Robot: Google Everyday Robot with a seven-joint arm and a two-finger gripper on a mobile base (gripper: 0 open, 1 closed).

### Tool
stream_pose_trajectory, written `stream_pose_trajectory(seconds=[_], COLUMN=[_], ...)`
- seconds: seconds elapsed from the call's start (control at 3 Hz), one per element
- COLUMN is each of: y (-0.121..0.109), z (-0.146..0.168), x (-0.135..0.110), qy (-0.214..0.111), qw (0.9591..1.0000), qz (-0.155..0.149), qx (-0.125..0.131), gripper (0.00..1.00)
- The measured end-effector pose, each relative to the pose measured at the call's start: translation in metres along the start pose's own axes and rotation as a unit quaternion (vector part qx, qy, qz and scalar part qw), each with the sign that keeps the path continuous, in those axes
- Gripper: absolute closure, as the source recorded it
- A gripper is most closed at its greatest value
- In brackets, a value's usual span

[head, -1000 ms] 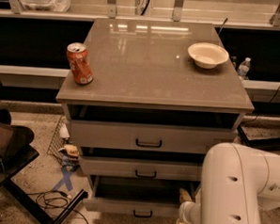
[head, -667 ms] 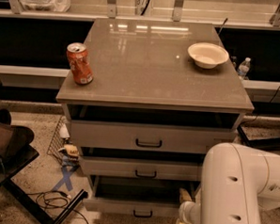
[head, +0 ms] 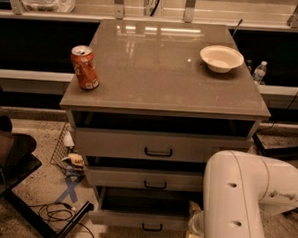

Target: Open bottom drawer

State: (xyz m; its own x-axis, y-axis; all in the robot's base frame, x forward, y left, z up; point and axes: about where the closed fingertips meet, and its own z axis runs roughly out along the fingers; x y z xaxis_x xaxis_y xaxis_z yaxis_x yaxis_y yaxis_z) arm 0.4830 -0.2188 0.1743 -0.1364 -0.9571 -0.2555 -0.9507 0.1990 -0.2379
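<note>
The cabinet has three grey drawers. The bottom drawer is the lowest, with a small black bar handle. Its front stands forward of the middle drawer, with a dark gap above it. The top drawer sits under the tabletop. My white arm fills the lower right and covers the right ends of the lower drawers. My gripper shows only as a pale tan piece under the arm, just right of the bottom drawer front and near the floor.
On the cabinet top stand an orange soda can at the left and a white bowl at the right. A dark chair, cables and a blue floor mark lie at the left.
</note>
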Motion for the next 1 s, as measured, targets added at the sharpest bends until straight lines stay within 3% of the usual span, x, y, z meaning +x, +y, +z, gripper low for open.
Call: stream_pose_trajectory(seconds=[0.33, 1.0], y=[0.001, 0.054], z=[0.001, 0.014], x=[0.0, 0.013], qy=[-0.006, -0.011], qw=[1.0, 0.9993], qz=[0.0, 0.01], qx=[-0.001, -0.036], gripper=[0.0, 0.41])
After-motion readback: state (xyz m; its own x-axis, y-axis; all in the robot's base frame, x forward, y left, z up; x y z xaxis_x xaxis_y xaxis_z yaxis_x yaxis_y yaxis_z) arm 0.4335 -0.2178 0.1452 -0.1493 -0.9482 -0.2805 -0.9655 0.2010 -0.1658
